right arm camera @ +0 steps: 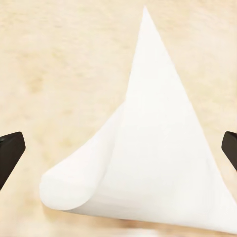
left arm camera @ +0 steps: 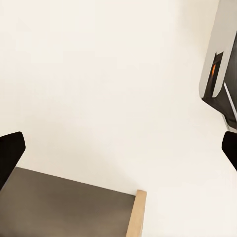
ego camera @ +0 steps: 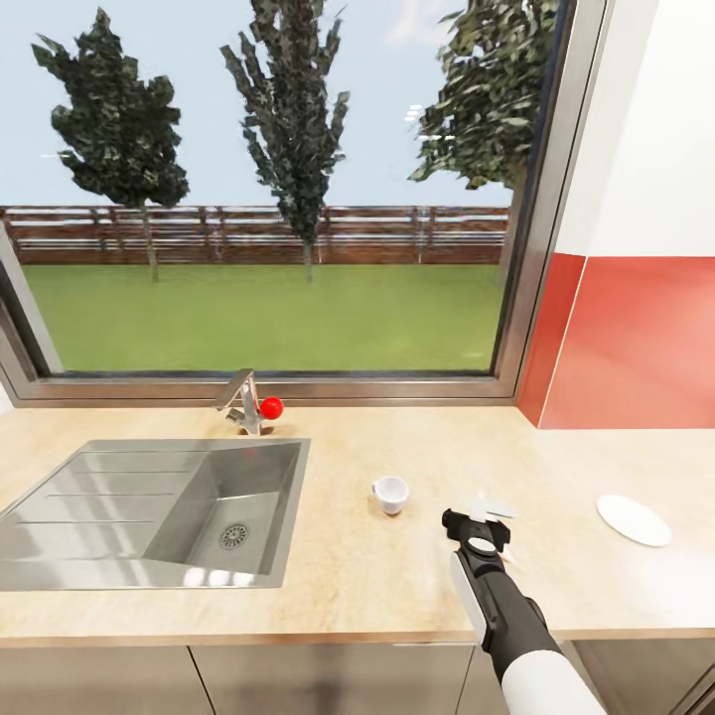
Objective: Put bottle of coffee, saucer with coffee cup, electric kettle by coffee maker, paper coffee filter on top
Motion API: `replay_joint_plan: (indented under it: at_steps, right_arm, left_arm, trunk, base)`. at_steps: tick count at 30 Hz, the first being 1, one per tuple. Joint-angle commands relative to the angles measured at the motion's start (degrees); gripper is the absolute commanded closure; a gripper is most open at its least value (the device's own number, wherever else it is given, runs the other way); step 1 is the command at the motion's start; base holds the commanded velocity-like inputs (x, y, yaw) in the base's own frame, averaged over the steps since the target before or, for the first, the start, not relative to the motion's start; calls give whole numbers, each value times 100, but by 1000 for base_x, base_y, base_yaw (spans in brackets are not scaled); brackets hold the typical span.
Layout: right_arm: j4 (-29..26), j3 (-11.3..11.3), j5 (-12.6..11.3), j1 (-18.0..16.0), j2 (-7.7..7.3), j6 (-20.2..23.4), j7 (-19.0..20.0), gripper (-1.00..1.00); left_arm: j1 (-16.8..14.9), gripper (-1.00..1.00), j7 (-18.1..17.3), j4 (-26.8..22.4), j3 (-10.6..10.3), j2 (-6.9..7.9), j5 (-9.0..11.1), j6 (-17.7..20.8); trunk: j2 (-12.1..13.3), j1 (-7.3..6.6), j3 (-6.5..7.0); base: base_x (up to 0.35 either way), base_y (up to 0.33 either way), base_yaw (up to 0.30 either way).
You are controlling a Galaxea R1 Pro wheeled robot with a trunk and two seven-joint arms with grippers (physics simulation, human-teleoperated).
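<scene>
A white paper coffee filter (right arm camera: 163, 148) lies on the kitchen countertop (ego camera: 348, 576), a cone shape with its point away from the right wrist camera and its rounded open edge curling up off the wood grain. In the head view the filter (ego camera: 494, 507) shows as a small white shape just beyond the right gripper (ego camera: 481, 528), which hangs directly above it at the end of the black and white arm. The right gripper's (right arm camera: 118, 148) fingertips (right arm camera: 10, 150) sit wide apart at either edge of the wrist picture, one on each side of the filter, and neither touches the paper.

Just to the left of the filter stands the coffee cup (ego camera: 390, 494), upright on the bare countertop, its small handle turned toward the sink. The saucer (ego camera: 634, 519) lies flat well to the right of the filter, apart from the cup, near the spot where the glossy red backsplash (ego camera: 636, 343) meets the worktop.

Farther left, a steel sink (ego camera: 119, 526) with a drainboard is set into the counter, and a tap (ego camera: 242, 400) with a red knob stands behind its basin. A wide window (ego camera: 268, 189) above looks onto grass, a fence and trees.

The left gripper (left arm camera: 118, 145) has its dark fingertips (left arm camera: 9, 150) spread wide, with nothing between them, facing a pale wall and a grey cabinet front (left arm camera: 64, 207) with a light wood edge
</scene>
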Motion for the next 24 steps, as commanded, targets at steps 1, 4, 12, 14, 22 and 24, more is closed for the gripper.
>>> replay_joint_plan:
  at_steps: [1,4,12,14,22,24]
  right_arm:
    - [-11,-13,7,-3,4,37,-10,-100]
    - [-12,-16,10,-3,-2,34,-10,-100]
    - [-13,-17,11,-1,-5,32,-18,-100]
    - [-14,-21,11,-3,-5,32,-20,-100]
    - [-6,-12,3,-3,-5,39,-590,-100]
    - [-6,-10,-3,-3,-2,40,-611,-100]
  left_arm:
    - [-2,-100,8,6,12,0,12,-12]
    - [-2,-100,8,6,12,0,12,-12]
    - [-2,-100,7,5,12,0,12,-10]
    - [-2,-100,1,6,12,0,12,-4]
    - [-2,-100,-1,7,12,0,12,-12]
    - [-2,-100,-1,7,12,0,10,-12]
  trunk:
    - [-9,3,-7]
    - [-9,3,-7]
    - [-9,3,-7]
    - [-9,3,-7]
    - [-9,3,-7]
    - [-9,3,-7]
  base:
    - [0,0,0]
    - [0,0,0]
    - [0,0,0]
    - [93,0,0]
    - [81,0,0]
    - [3,0,0]
